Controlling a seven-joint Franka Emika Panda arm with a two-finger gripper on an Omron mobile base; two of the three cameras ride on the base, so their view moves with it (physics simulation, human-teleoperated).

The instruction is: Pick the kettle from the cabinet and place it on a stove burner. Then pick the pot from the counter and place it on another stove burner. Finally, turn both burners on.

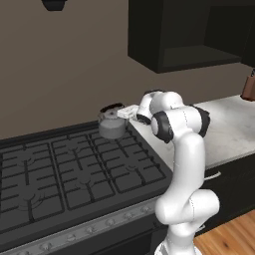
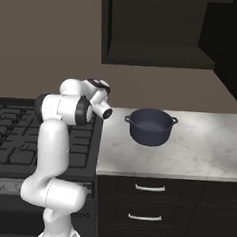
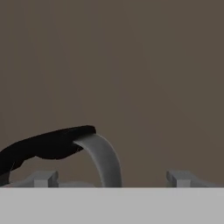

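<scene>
Left base view: kettle (image 1: 112, 123) on rear burner (image 1: 115, 133), maybe unlabelled.

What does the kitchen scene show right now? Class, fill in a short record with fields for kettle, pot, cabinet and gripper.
kettle: kettle sits on the back right burner grate of the stove
pot: pot stands on the counter, right of the stove
cabinet: cabinet shelf recess holds nothing
gripper: gripper at the kettle's handle, jaws spread wide and not gripping it
</scene>
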